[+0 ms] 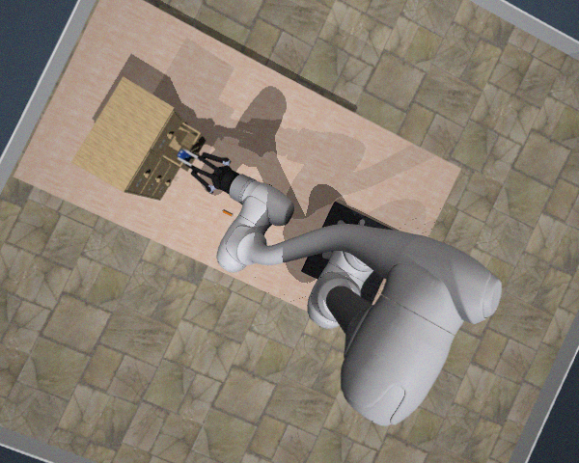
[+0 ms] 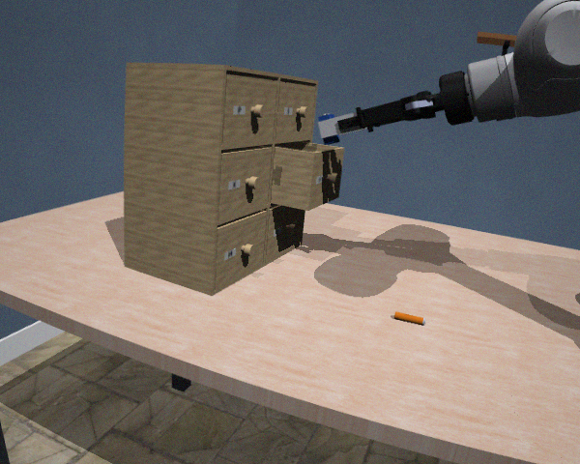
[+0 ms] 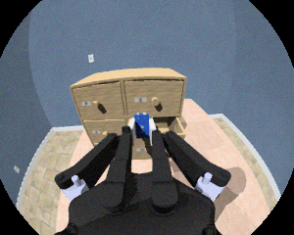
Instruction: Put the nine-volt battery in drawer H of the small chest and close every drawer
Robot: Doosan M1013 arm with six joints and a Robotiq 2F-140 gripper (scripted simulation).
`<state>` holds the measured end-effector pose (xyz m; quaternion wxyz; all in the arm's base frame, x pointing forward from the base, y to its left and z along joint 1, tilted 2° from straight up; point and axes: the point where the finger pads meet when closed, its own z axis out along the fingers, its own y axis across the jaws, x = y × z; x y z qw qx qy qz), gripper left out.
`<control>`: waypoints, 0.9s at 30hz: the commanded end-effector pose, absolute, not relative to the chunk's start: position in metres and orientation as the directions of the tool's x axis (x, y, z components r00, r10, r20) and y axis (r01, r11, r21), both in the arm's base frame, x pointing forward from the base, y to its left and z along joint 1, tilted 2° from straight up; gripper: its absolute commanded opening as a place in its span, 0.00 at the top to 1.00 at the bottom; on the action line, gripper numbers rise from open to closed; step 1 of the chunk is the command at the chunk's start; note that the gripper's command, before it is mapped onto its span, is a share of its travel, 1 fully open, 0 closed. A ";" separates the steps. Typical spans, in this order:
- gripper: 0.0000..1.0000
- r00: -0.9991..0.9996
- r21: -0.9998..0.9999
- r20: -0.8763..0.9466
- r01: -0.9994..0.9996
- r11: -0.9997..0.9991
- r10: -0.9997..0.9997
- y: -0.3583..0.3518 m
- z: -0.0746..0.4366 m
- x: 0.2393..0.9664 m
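Observation:
The small wooden chest [image 2: 215,174] stands on the table with six drawers in two columns. Its middle right drawer [image 2: 307,174] is pulled partly out; the others sit flush. My gripper [image 2: 337,125] is shut on the blue and white nine-volt battery [image 2: 331,137] and holds it in the air just above the front part of the open drawer. From above, the battery [image 1: 184,155] shows over the open drawer [image 1: 185,135], in front of the chest [image 1: 124,134]. In the wrist view the battery [image 3: 142,123] sits between my fingertips, in front of the chest [image 3: 129,101]. The drawer labels are too small to read.
A small orange cylinder [image 2: 409,318] lies on the table to the right of the chest, also seen from above [image 1: 226,212]. The arm's black base [image 1: 337,239] is mounted at the table's near edge.

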<state>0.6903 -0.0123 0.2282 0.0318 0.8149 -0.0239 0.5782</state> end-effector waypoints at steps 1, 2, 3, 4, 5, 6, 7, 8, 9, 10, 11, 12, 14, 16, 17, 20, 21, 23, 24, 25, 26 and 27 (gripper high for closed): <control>0.86 0.330 0.024 0.944 -0.076 -0.997 -0.002 -0.013 0.228 0.702; 0.86 0.330 0.024 0.944 -0.076 -0.997 -0.002 -0.013 0.229 0.706; 0.86 0.330 0.024 0.944 -0.076 -0.997 -0.002 -0.014 0.229 0.709; 0.86 0.330 0.024 0.944 -0.076 -0.997 -0.002 -0.014 0.229 0.711; 0.86 0.330 0.024 0.944 -0.076 -0.997 -0.002 -0.014 0.229 0.714; 0.86 0.330 0.024 0.944 -0.076 -0.997 -0.002 -0.014 0.229 0.716; 0.86 0.330 0.024 0.944 -0.076 -0.997 -0.002 -0.014 0.229 0.719; 0.86 0.330 0.024 0.944 -0.076 -0.997 -0.002 -0.015 0.229 0.721; 0.86 0.330 0.024 0.944 -0.076 -0.997 -0.002 -0.015 0.229 0.723; 0.86 0.330 0.024 0.944 -0.076 -0.997 -0.002 -0.015 0.229 0.724; 0.86 0.330 0.024 0.944 -0.076 -0.997 -0.002 -0.015 0.229 0.726; 0.86 0.330 0.024 0.944 -0.076 -0.997 -0.002 -0.015 0.229 0.726; 0.86 0.330 0.024 0.944 -0.076 -0.997 -0.002 -0.015 0.229 0.727; 0.86 0.330 0.024 0.944 -0.076 -0.997 -0.002 -0.015 0.229 0.729; 0.86 0.330 0.024 0.944 -0.076 -0.997 -0.002 -0.015 0.229 0.730; 0.86 0.330 0.024 0.944 -0.076 -0.997 -0.002 -0.015 0.229 0.732; 0.86 0.330 0.024 0.944 -0.076 -0.997 -0.002 -0.015 0.229 0.732; 0.86 0.330 0.024 0.944 -0.076 -0.997 -0.002 -0.015 0.229 0.733; 0.86 0.330 0.024 0.944 -0.076 -0.997 -0.002 -0.015 0.229 0.733; 0.86 0.330 0.024 0.944 -0.076 -0.997 -0.002 -0.015 0.229 0.733; 0.86 0.330 0.024 0.944 -0.076 -0.997 -0.002 -0.015 0.229 0.733; 0.86 0.330 0.024 0.944 -0.076 -0.997 -0.002 -0.015 0.229 0.733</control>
